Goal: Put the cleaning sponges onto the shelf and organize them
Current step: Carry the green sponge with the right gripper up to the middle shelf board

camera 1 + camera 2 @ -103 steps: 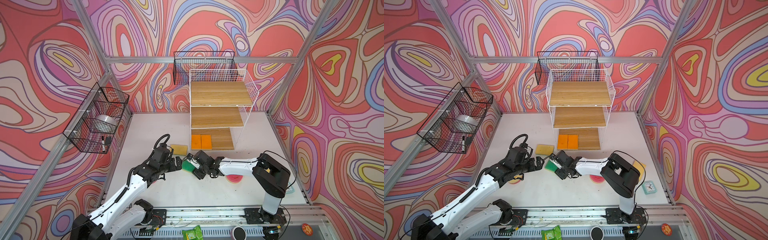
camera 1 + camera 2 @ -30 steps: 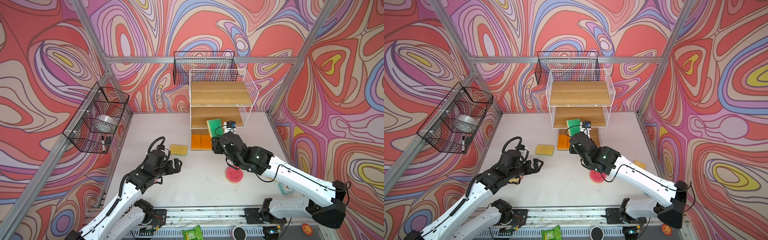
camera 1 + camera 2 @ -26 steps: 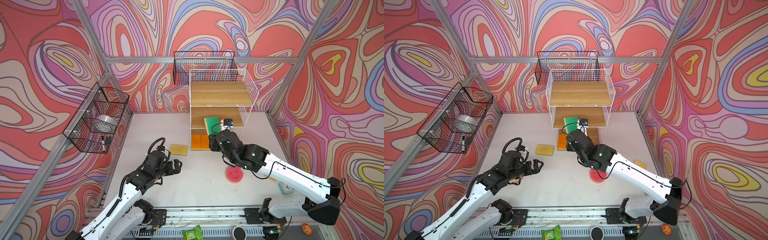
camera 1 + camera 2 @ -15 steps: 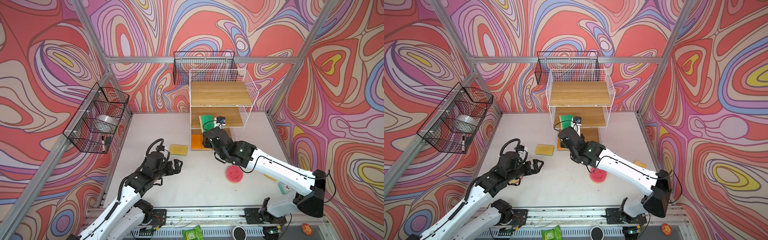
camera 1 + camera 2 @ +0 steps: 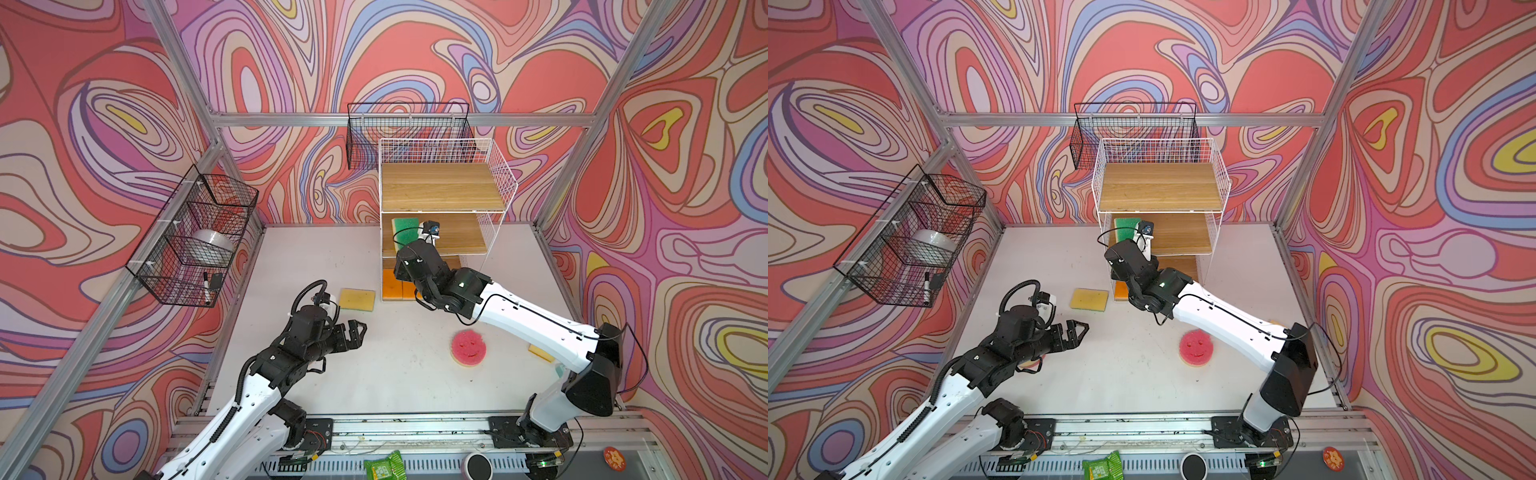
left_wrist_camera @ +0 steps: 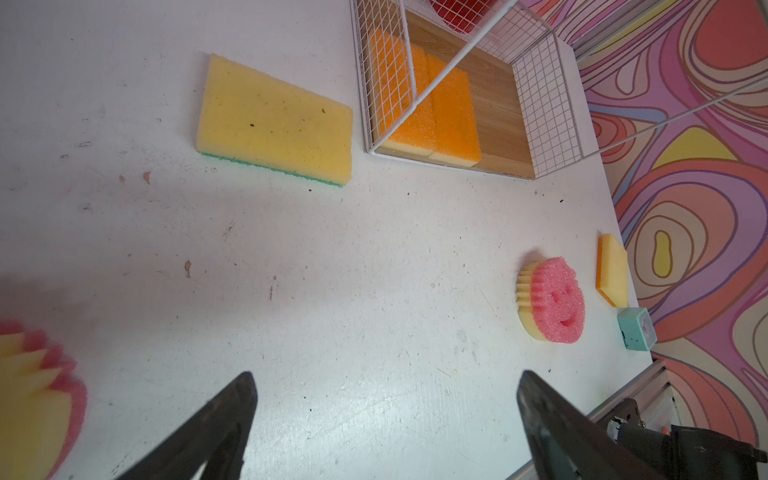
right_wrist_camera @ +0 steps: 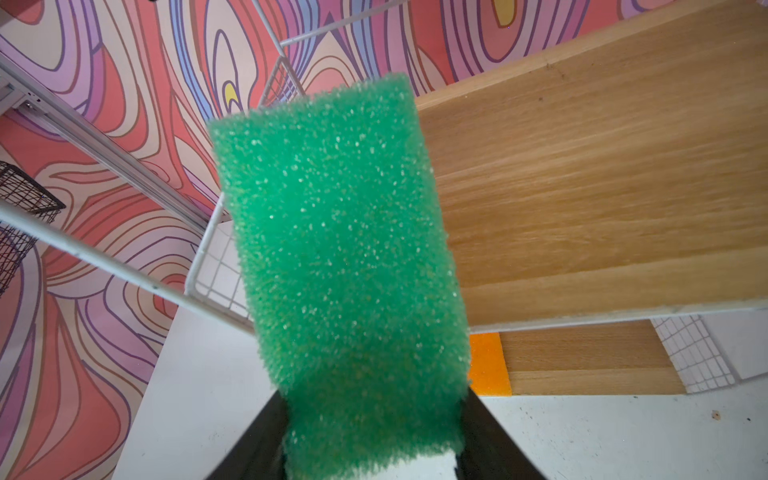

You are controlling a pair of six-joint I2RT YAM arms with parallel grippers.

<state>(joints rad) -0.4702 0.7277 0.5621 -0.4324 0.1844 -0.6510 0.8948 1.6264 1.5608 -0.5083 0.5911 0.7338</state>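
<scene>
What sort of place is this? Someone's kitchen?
Probably a robot test booth, not a home: two robot arms bolted to a metal rail, printed wall panels on metal framing, and sponges laid out near a wire shelf on a white table.

Green sponge [image 7: 340,249] rough, fibrous; shelf [image 7: 582,187] boards matt wood, perhaps laminate.

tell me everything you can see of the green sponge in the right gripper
The green sponge is a rectangular pad, coarse green scouring face toward the wrist camera. The right gripper pinches one short end; the rest reaches over the left end of the middle board of the shelf. Whether it rests there is unclear.
</scene>
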